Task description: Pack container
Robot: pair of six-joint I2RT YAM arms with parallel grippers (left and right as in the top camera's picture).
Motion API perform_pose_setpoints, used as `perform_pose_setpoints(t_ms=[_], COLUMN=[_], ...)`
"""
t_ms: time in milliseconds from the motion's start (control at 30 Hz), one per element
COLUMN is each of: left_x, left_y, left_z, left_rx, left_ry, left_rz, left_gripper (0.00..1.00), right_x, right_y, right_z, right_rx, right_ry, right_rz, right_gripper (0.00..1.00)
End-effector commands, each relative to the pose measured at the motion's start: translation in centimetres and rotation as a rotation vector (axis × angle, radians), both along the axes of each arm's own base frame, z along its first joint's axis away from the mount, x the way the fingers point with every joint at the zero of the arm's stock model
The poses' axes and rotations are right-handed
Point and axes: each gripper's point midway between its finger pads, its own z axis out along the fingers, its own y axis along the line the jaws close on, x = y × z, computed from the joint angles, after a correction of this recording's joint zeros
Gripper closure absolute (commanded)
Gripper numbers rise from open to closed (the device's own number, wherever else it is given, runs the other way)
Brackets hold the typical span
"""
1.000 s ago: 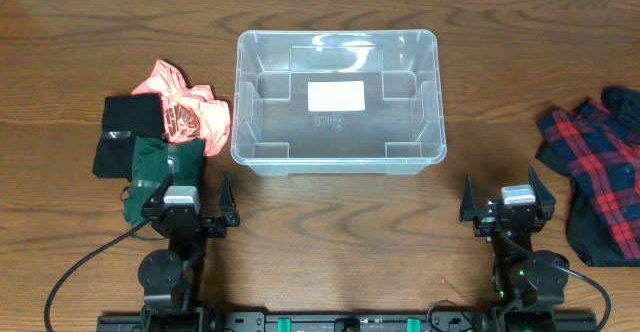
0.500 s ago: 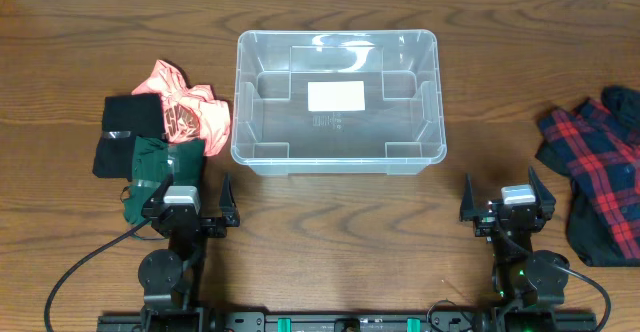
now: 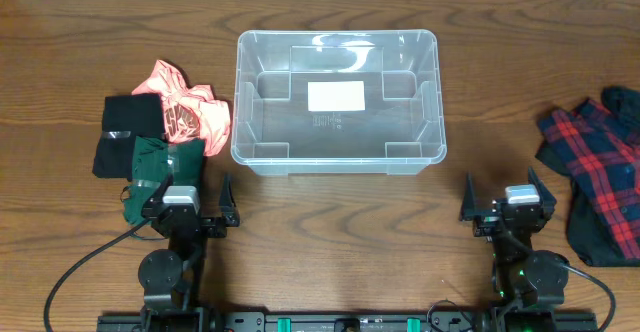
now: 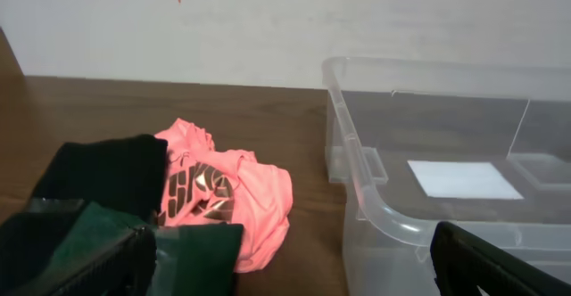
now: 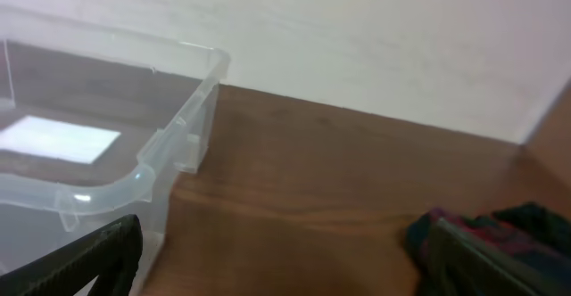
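The clear plastic container (image 3: 337, 162) stands empty at the table's middle back, a white label on its base; it also shows in the left wrist view (image 4: 375, 198) and the right wrist view (image 5: 134, 176). To its left lie a pink garment (image 3: 185, 107), a black garment (image 3: 128, 130) and a dark green garment (image 3: 150, 172). A red-and-black plaid shirt (image 3: 600, 172) lies at the right. My left gripper (image 3: 190, 192) is open and empty near the front edge, beside the green garment. My right gripper (image 3: 507, 197) is open and empty, left of the plaid shirt.
The pink garment (image 4: 236, 198), black garment (image 4: 103, 176) and green garment (image 4: 192, 256) sit close ahead of the left gripper. The plaid shirt (image 5: 482, 234) edges into the right wrist view. A pale wall backs the table.
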Motion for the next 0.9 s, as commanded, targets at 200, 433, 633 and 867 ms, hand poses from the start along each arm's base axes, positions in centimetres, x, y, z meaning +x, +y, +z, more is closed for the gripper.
perform_pose_setpoints(t_ms=[200, 433, 633, 867], left_x=[-1.0, -0.5, 0.0, 0.8], left_y=[-0.7, -0.7, -0.7, -0.7], left_z=[0.2, 4.0, 3.1, 0.6], left_rx=[-0.146, -0.148, -0.151, -0.154], left_ry=[0.185, 0.363, 0.631, 0.789], left_rz=[-0.011, 0.005, 0.023, 0.032], left_gripper=[0.02, 0.02, 0.02, 0.02], right_x=[-1.0, 0.0, 0.7, 1.9], right_y=[-1.0, -1.2, -2.8, -3.1], right_z=[4.2, 6.4, 5.9, 5.1], right_rx=[0.102, 0.118, 0.015, -0.064], right_ry=[0.088, 0.359, 0.72, 1.008], right_rz=[-0.071, -0.108, -0.196, -0.183], right_gripper=[0.01, 0.01, 0.01, 0.01])
